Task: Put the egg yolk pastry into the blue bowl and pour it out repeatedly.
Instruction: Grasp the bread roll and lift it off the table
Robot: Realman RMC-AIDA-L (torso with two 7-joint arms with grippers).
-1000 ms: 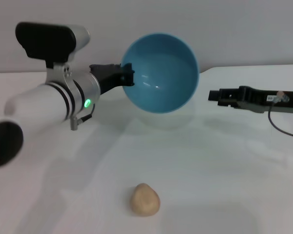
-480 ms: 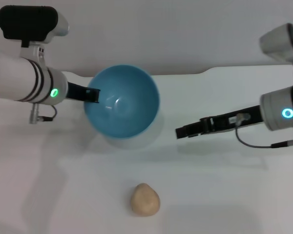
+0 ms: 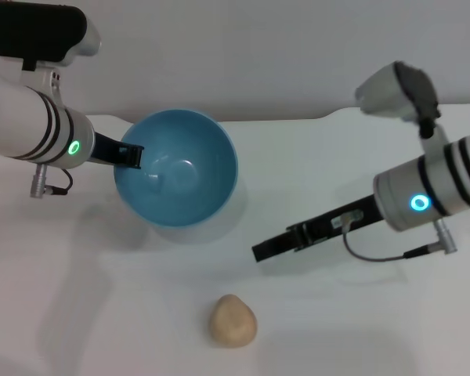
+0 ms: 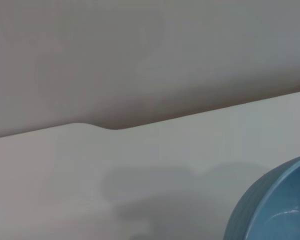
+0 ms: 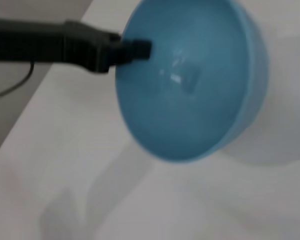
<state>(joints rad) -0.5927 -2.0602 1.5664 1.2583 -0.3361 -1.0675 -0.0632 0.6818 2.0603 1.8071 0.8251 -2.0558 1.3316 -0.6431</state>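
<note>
Bowl coming back down, pastry waiting on the table.

Holding the blue bowl (image 3: 176,168) by its rim with the left gripper (image 3: 130,156), fingers pinched on the edge, and lowering it from where it hung tipped up high a second ago. Lying empty now, mouth turning up again. Sitting alone on the white table (image 3: 102,313), well apart from the bowl: the egg yolk pastry (image 3: 233,320). Reaching in and down toward it: the right gripper (image 3: 264,251), looking narrow and holding nothing. Probably getting ready for another pick-up and drop.
</note>
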